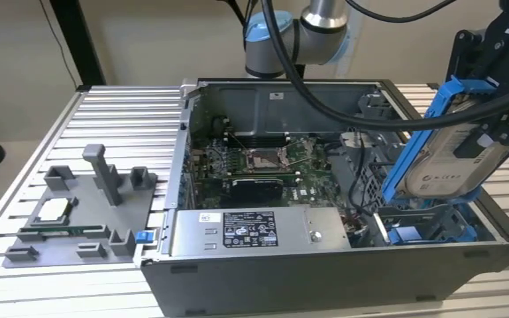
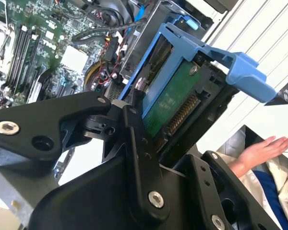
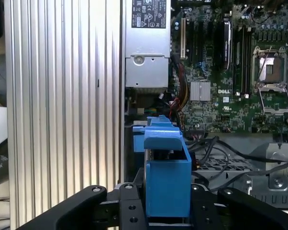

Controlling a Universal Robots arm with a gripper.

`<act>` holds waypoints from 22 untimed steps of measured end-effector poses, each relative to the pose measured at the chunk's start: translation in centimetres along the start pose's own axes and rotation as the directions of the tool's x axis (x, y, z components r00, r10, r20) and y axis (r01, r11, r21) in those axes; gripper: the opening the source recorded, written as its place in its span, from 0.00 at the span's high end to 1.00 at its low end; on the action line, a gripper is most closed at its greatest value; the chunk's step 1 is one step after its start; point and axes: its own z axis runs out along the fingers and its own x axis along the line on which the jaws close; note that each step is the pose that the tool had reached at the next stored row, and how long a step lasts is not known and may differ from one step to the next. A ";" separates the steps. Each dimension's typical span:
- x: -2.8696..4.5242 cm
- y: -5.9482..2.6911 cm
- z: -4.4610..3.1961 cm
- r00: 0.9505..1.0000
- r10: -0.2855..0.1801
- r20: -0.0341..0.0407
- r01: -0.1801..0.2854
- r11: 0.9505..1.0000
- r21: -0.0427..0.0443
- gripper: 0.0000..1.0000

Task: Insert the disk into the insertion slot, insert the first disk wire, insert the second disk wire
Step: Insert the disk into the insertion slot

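At the exterior view's lower left, a grey fixture plate [image 1: 77,222] with upright pegs and small parts lies on the ribbed metal bench [image 1: 24,132]. Just beside it, filling the middle of the frame, stands an open computer case [image 1: 325,281]. Its grey power-supply box [image 1: 246,232] lies along the near edge and the green motherboard [image 1: 264,165] lies behind that. At the top centre, the arm's pale blue joint [image 1: 268,36] rises behind the case, with black cables looping down over it.

At the exterior view's upper right, the black claw [image 1: 493,99] pinches the disk [image 1: 449,159] by its blue carrier frame. The disk hangs steeply tilted, almost on edge, label side facing the camera, over the right end of the case. It is above the blue plastic fittings [image 1: 413,235] in the near right corner and not yet seated in them.

In the second wrist view, the claw's fingers [image 2: 134,124] press against the carrier, and the disk's green circuit board shows between them. A person's hand [image 2: 259,151] rests beyond the case.
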 end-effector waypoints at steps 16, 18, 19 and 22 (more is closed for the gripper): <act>-0.03 -1.25 2.77 1.000 -0.001 0.000 0.001 1.000 0.000 1.00; -0.03 -1.35 3.09 1.000 0.000 0.000 0.000 1.000 0.000 1.00; -0.03 -1.40 3.26 1.000 0.000 0.000 0.000 1.000 0.000 1.00; -0.04 -1.57 3.72 1.000 0.000 0.000 0.000 1.000 0.000 1.00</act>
